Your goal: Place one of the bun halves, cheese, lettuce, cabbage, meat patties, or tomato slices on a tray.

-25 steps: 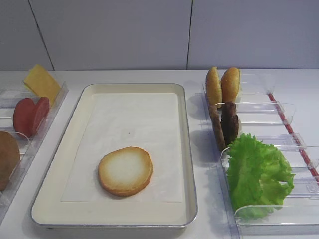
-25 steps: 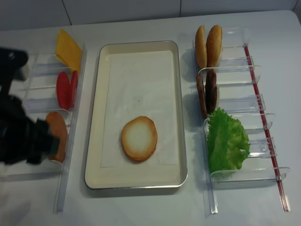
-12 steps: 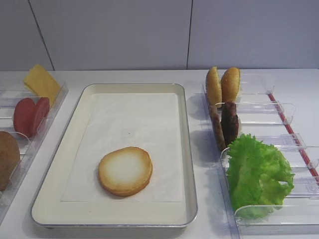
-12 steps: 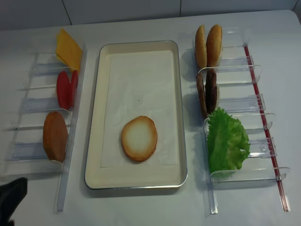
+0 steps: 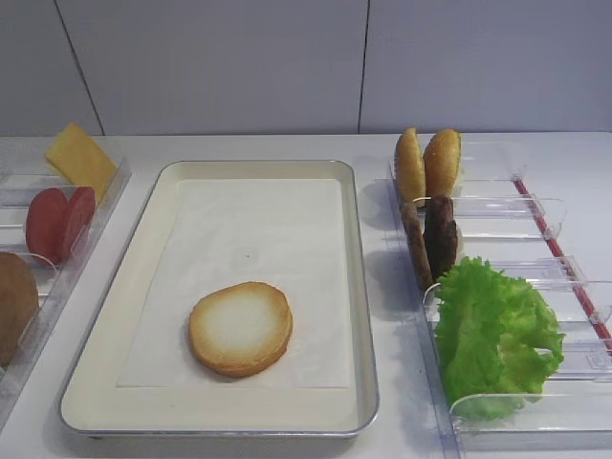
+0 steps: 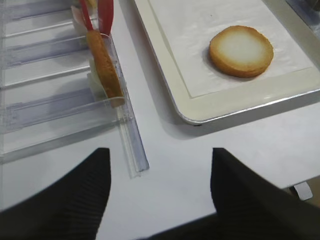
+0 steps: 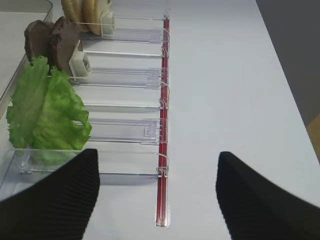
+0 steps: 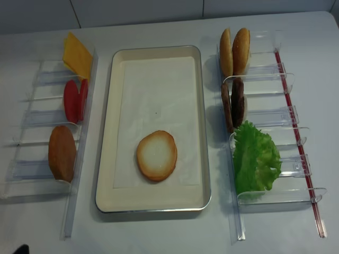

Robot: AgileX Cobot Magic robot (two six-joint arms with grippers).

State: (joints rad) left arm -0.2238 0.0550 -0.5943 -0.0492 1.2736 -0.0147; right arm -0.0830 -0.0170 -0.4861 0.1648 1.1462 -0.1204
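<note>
The bun half [image 5: 240, 328] lies flat, pale cut face up, on the white paper liner [image 5: 249, 239] of the cream tray [image 5: 359, 287], toward the tray's near end and about centred from side to side. Nothing touches it.

The left pincer [image 6: 160, 200] shows mostly in its own wrist view, where its two dark fingers [image 6: 65, 195] stand wide apart over bare tabletop [image 6: 165, 145], just off the tray's near corner. It holds nothing. The right pincer [image 7: 157, 200] shows only in its wrist view, its fingers [image 7: 55, 200] spread wide and empty above the near end of the right-hand clear holder [image 7: 125, 130].

On the left of the tray a clear divided holder [image 8: 32, 159] carries the yellow-orange cheese slice [image 8: 77, 54] at the far end, then the two red tomato slices [image 8: 75, 100] on edge, then a brown domed bun piece [image 8: 62, 153] leaning in a nearer compartment.

In the right holder, two golden bun halves [image 8: 235, 51] stand on edge at the far end. Just nearer, the two dark meat patties [image 8: 233, 103] also stand on edge. The frilly green lettuce leaf [image 8: 255, 157] fills the next compartments, its far edge close to the patties. A red strip [image 8: 296, 137] runs along the holder's outer side.
</note>
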